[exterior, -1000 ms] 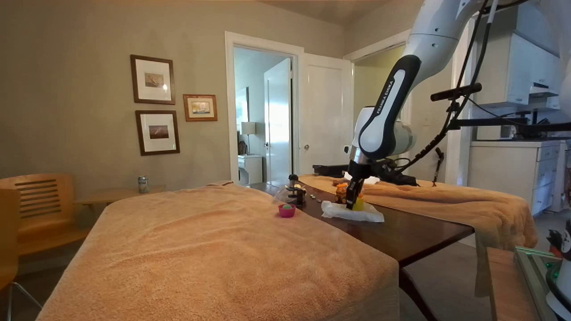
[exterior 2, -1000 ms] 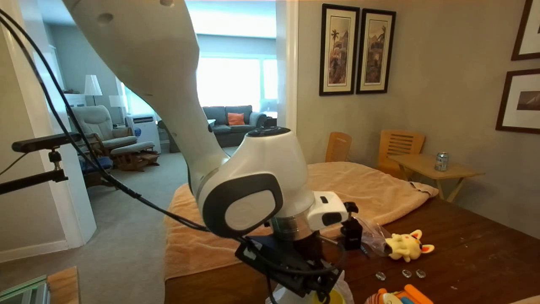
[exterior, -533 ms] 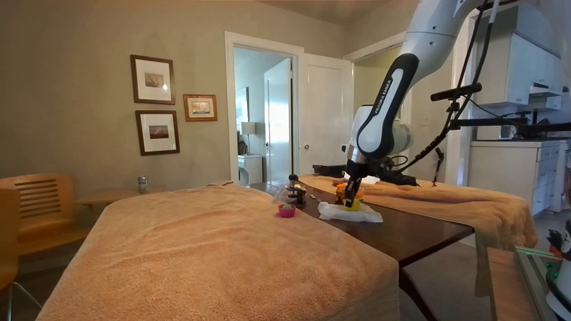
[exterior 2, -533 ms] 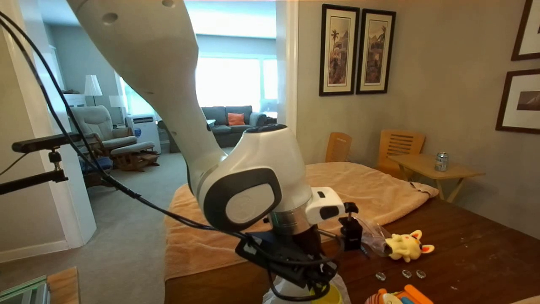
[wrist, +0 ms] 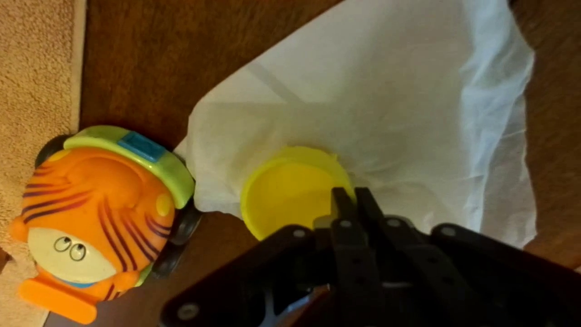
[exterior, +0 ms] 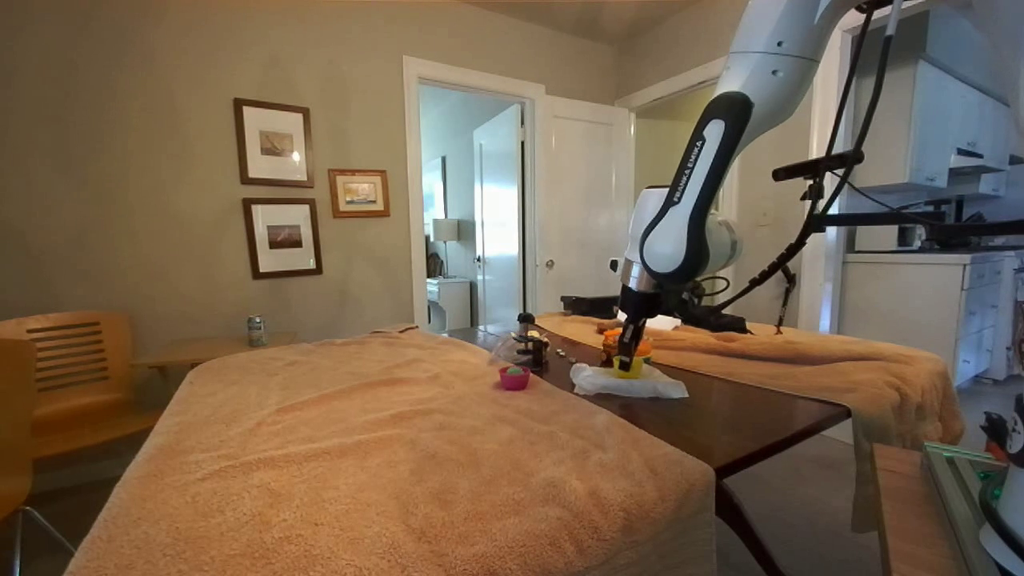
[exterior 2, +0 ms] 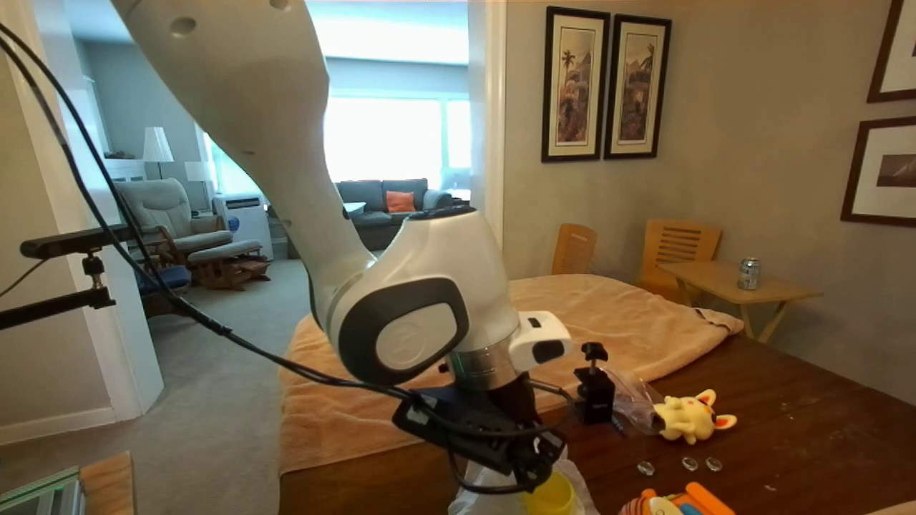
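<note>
Yellow cup [wrist: 288, 195] pinched at its rim in my claw [wrist: 351, 190], I judge the grasp made, no lift done, as it seemingly rests on the white sheet [wrist: 386, 113] atop the bench [wrist: 136, 59].

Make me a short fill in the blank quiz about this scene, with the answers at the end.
The fingers are closed on the edge of a cup coloured ____.
In the wrist view, the striped toy is mostly ____.
In an exterior view, ____ clear gem-like pieces show on the brown table.
Rather than lying on its side, the can on the small table stands ____.

Missing words: yellow; orange; three; upright.
</note>
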Tool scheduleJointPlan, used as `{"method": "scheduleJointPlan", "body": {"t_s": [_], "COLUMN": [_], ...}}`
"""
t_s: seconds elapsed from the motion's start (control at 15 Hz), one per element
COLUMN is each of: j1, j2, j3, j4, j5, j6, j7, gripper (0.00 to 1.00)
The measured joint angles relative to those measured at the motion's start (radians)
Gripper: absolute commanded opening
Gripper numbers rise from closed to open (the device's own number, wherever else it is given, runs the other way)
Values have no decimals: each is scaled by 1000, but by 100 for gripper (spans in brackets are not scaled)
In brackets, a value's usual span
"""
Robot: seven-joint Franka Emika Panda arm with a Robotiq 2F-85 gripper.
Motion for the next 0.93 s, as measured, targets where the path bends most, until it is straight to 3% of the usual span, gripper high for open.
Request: {"method": "scheduleJointPlan", "body": {"t_s": [0.67,0.93], "j1": [131,150], "j2": [-113,-163], "j3": [4,-16], "j4": [-174,-204], "j5": [-65,-79], "j6": [56,80], "j7": [-106,-119], "gripper": [1,1]}}
